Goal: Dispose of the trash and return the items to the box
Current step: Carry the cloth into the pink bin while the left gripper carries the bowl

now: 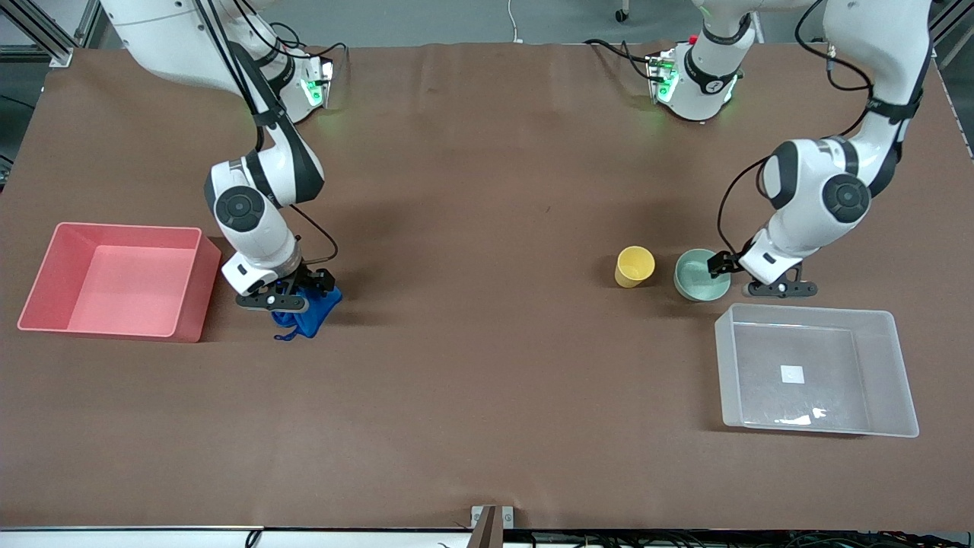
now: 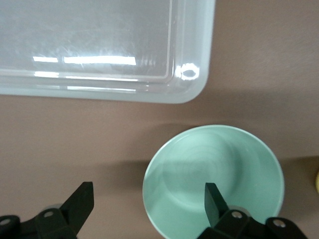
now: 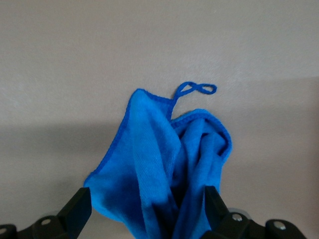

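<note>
Both hands are low and spread, nothing pinched yet. Right hand (image 1: 283, 295) sits over the blue rag (image 1: 308, 316), which lies crumpled on the worktop (image 1: 487, 365) just beside the pink bin (image 1: 47, 283), toward the right arm's end. In the right wrist view the fingers (image 3: 76, 213) straddle the cloth's bunched edge, and the thin loop string (image 3: 195, 89) sticks out flat on the surface.

Left hand (image 1: 749, 275) is at the green bowl (image 1: 700, 275), one finger above the bowl's inside, the other outside above the worktop, per the left wrist view. The yellow cup (image 1: 634, 266) stands upright just beside the bowl, and the clear tub (image 1: 818, 371) is nearer to the front camera, empty.

Risks:
- The rag grip looks off-centre, so closing may catch only a fold and the cloth may slip or trail on the bin wall instead of dropping in.
- The bowl rim pinch looks thin. The bowl may tilt, pop out or skid into the cup and knock it over.
- The tub is close to the bowl, so a low carry may clip its wall.
</note>
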{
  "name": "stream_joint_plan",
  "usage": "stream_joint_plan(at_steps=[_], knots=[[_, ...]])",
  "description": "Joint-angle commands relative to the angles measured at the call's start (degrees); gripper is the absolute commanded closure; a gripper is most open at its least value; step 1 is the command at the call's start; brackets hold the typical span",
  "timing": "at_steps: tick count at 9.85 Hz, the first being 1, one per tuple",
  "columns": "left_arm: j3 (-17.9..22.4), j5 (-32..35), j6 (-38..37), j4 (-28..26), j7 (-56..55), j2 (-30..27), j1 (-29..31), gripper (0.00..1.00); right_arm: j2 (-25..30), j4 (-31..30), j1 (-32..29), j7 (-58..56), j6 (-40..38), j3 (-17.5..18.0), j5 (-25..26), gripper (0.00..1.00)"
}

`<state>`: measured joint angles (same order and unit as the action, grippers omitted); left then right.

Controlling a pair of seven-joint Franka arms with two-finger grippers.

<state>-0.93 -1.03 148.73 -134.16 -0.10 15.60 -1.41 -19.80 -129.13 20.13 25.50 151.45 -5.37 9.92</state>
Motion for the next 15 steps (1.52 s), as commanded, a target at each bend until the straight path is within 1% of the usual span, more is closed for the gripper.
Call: stream_joint_plan(at_steps=[1, 2, 3, 4, 5, 6, 7, 8, 9, 10, 11, 12, 13, 14, 15], knots=[[0.1, -0.1, 3.0, -0.7, -0.3, 3.8, 0.0, 0.05, 0.3, -1.9, -0.8, 0.2, 2.2, 0.1, 1.5, 0.15], [0.1, -0.1, 3.1, -1.1, -0.3, 4.0, 0.0, 0.24, 0.2, -2.1, -0.9, 0.2, 2.0, 0.1, 1.5, 0.34], [0.1, -0.1, 3.1, -1.4, -0.4, 3.7, -0.1, 0.79, 0.2, -2.2, -1.3, 0.5, 2.0, 0.1, 1.5, 0.56], [0.1, -0.1, 3.1, -1.5, -0.3, 3.3, -0.1, 0.95, 0.2, -2.1, -1.5, 1.3, 1.8, 0.2, 1.4, 0.86], [0.1, -0.1, 3.1, -1.8, -0.2, 3.3, -0.1, 1.00, 0.2, -1.9, -1.9, 2.7, 1.6, 0.2, 1.4, 0.99], [0.1, -0.1, 3.1, -1.9, 0.1, 3.0, -0.1, 1.00, 0.4, -1.5, -1.7, 2.7, 1.0, 0.3, 1.4, 0.99], [0.1, -0.1, 2.9, -1.9, 0.4, 2.1, -0.1, 1.00, 1.7, 1.2, -1.6, 2.8, -6.3, 0.4, 1.2, 0.99], [0.1, 0.0, 2.0, -1.9, 0.5, 0.4, -0.1, 1.00, 4.8, 5.3, -1.5, 3.0, -16.9, 0.5, 0.9, 0.99], [0.0, 0.0, -1.3, -1.8, 0.9, -2.6, -0.1, 1.00, 7.9, 9.6, -1.5, 3.0, -25.2, 0.6, 0.7, 0.99], [0.0, 0.0, -6.8, -1.5, 1.2, -6.9, -0.1, 1.00, 11.1, 14.0, -2.1, 2.4, -32.9, 0.4, 0.7, 0.99], [-0.1, -0.1, -11.3, -1.0, 1.4, -11.2, -0.2, 1.00, 13.3, 17.8, -4.7, -1.3, -38.9, 0.0, 0.8, 0.99], [0.0, -0.3, -15.5, -0.1, 1.4, -14.9, -0.2, 1.00, 14.1, 21.4, -9.6, -10.9, -43.4, 0.1, 0.8, 0.99], [0.1, -0.4, -21.2, 3.8, 1.4, -16.3, -0.2, 1.00, 14.6, 21.9, -14.9, -20.1, -43.8, 0.1, 0.8, 0.98], [0.7, -0.7, -25.5, 9.2, 1.5, -14.9, -0.1, 1.00, 14.7, 21.7, -20.3, -29.0, -43.0, 0.1, 0.7, 0.98], [2.8, -0.9, -26.3, 15.1, 1.7, -11.2, -0.2, 1.00, 14.4, 20.8, -25.0, -36.2, -40.9, 0.1, 0.7, 0.98]])
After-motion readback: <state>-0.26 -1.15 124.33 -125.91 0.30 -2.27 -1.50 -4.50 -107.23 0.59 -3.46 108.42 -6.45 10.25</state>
